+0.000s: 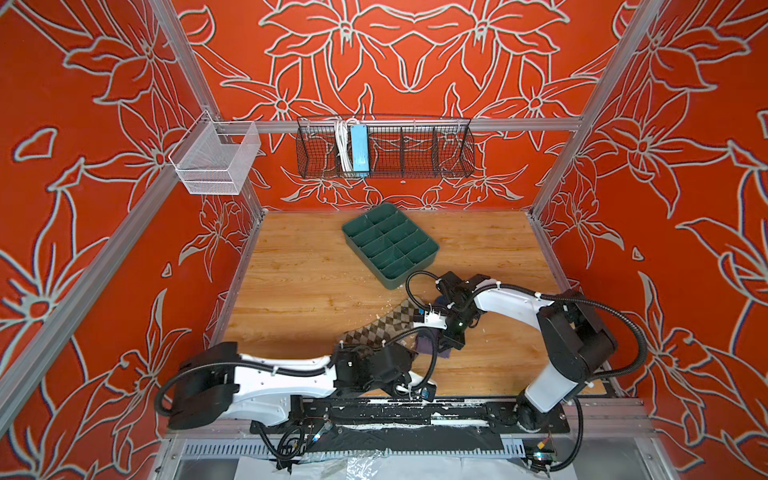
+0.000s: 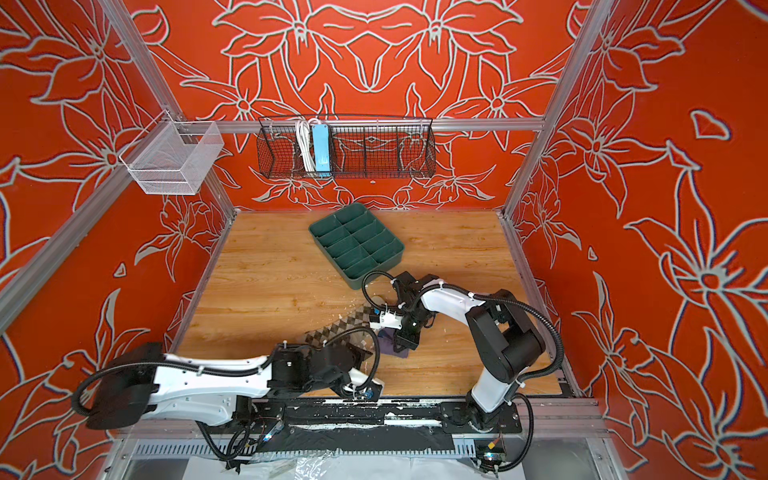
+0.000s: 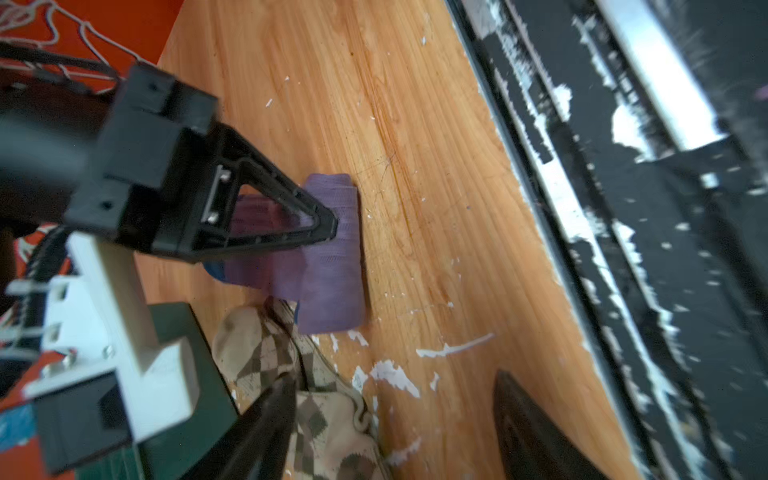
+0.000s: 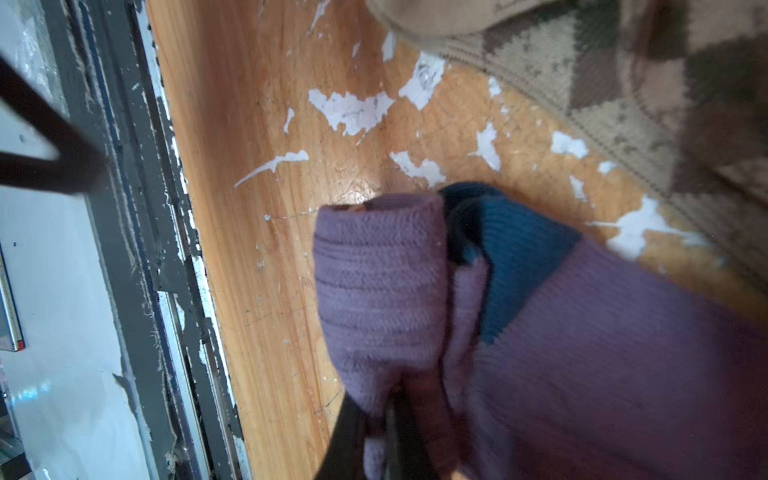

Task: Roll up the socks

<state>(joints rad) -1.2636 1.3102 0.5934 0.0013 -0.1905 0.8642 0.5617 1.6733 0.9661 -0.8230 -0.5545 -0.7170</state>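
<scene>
The beige argyle sock (image 1: 386, 326) lies stretched at a slant on the wooden table, seen in both top views (image 2: 353, 322). The purple sock (image 1: 428, 345) with a blue toe lies beside its near end, partly rolled (image 4: 382, 282). My right gripper (image 4: 374, 399) is shut on the roll's end; its black fingers (image 3: 324, 224) also show in the left wrist view, pressed on the purple sock (image 3: 332, 266). My left gripper (image 3: 395, 376) hangs low over the near end of the argyle sock (image 3: 332, 415), jaws apart, one finger over the fabric and one over bare wood.
A green divided tray (image 1: 409, 270) sits just behind the right wrist. The black front rail (image 1: 395, 411) runs close in front of the left gripper. A black wire basket (image 1: 384, 147) and a white mesh basket (image 1: 216, 160) hang on the walls. White flakes dot the wood.
</scene>
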